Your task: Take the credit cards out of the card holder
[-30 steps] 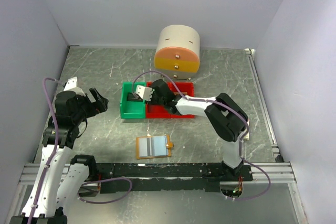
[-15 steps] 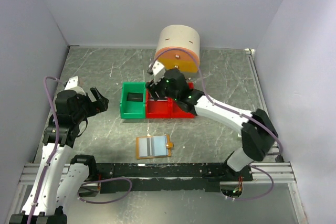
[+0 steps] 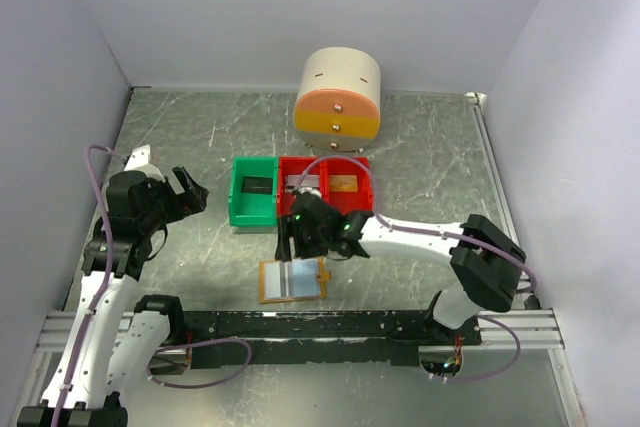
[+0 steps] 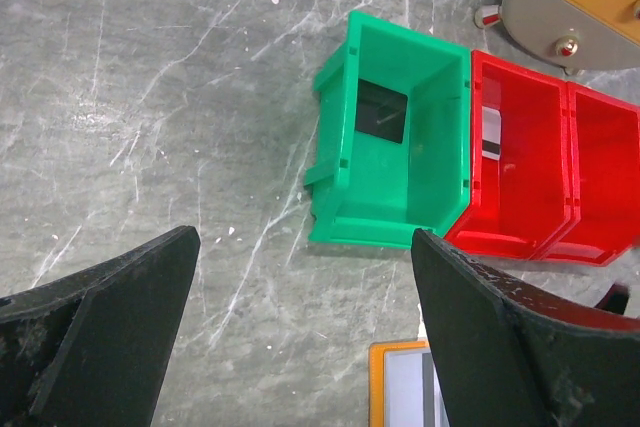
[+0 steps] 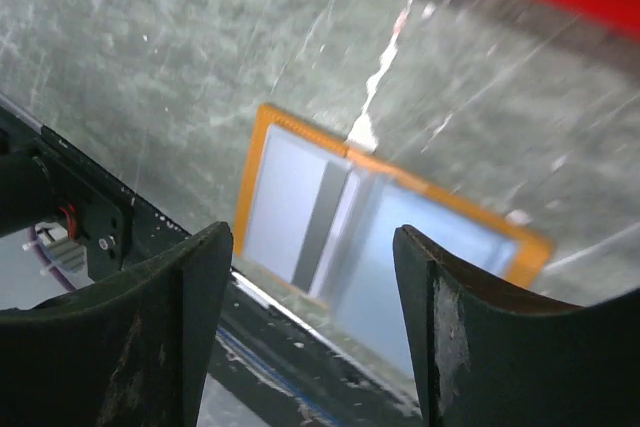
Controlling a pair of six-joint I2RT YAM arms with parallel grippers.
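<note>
Overall, the grey-green marbled table (image 3: 200, 127) is walled on three sides, with wide bare surface to the left and right of the central cluster. At the far edge stands a round cream-and-orange drawer unit (image 3: 339, 97). Just before it sit a green plastic bin (image 3: 252, 215) and a red two-compartment plastic bin (image 3: 355, 169), side walls touching. The orange-rimmed, pale blue card holder (image 3: 293, 281) lies open flat, its near edge just beside the black base rail (image 3: 330, 325); a strip of bare table separates it from the bins. The right gripper (image 5: 312, 247) hangs over the holder's far edge, jaws spread, nothing between them. The left gripper (image 4: 305, 242) hovers well to the left, jaws wide apart and empty. A grey-silver credit card (image 4: 490, 134) lies in the left red compartment, a gold-orange credit card (image 3: 345, 184) in the right. A dark flat rectangle (image 4: 381, 115) lies in the green bin.
</note>
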